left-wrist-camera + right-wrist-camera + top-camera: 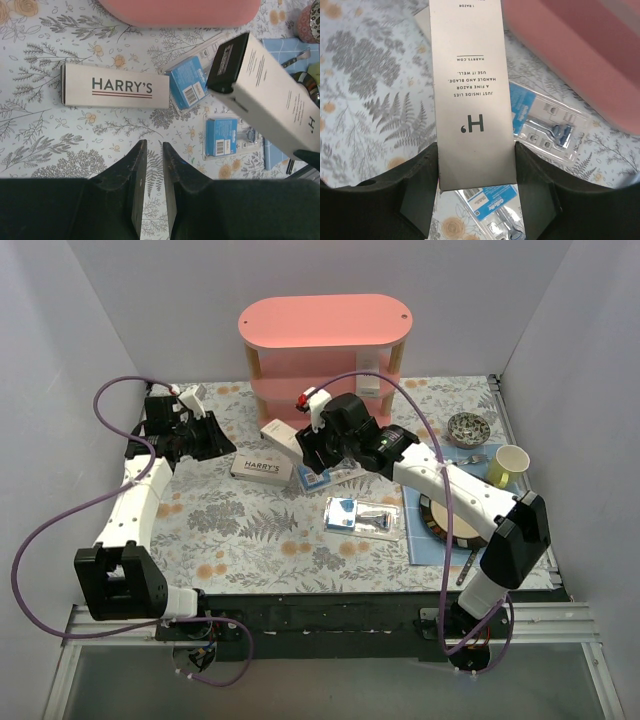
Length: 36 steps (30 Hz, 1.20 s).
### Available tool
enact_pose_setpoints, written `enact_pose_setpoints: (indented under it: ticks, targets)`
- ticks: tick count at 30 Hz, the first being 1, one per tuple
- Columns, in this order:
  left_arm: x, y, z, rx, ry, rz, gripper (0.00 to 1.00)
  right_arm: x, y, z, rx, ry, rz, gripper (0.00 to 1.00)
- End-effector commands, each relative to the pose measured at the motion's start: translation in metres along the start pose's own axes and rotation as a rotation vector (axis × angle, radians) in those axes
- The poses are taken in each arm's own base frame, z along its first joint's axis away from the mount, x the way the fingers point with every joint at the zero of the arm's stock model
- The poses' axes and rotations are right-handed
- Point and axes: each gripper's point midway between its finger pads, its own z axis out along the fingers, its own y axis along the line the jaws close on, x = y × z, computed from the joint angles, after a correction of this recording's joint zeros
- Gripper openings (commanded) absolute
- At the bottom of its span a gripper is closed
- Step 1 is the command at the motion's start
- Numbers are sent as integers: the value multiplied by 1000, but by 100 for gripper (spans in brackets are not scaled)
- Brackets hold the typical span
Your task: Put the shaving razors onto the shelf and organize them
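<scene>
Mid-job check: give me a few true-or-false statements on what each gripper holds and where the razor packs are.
1. The right gripper grips a Harry's box. True: the held Harry's box sits between its fingers.
2. The left gripper holds a blister pack. False: it holds nothing.
3. A second Harry's box lies flat on the table, logo up. True.
4. Both blister packs are on the shelf. False: the blister pack nearer the shelf and the other blister pack lie on the table.
</scene>
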Motion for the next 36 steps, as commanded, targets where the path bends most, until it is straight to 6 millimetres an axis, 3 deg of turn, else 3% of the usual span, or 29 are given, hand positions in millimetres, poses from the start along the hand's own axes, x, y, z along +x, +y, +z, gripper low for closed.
enact_pose_setpoints:
  ticks: [1,2,5,9,11,19,36]
  targets:
    - [-17,-5,7,0,-25,49,18,-55,-47,-11,278,-163,201,1]
    - [-18,-4,8,-1,-24,50,18,-66,-65,-18,373,-196,238,1]
    - [-19,-16,17,19,-8,78,18,-74,-94,-27,491,-245,383,1]
    - [-22,-15,21,11,-6,89,18,-92,-113,-29,508,-297,475,1]
    - [-20,-14,23,11,-2,84,18,-90,-122,-23,531,-290,502,1]
    - [-9,-13,26,19,13,66,18,-104,-135,-9,531,-325,571,1]
    - [4,-13,23,27,18,51,18,-103,-156,21,625,-333,630,1]
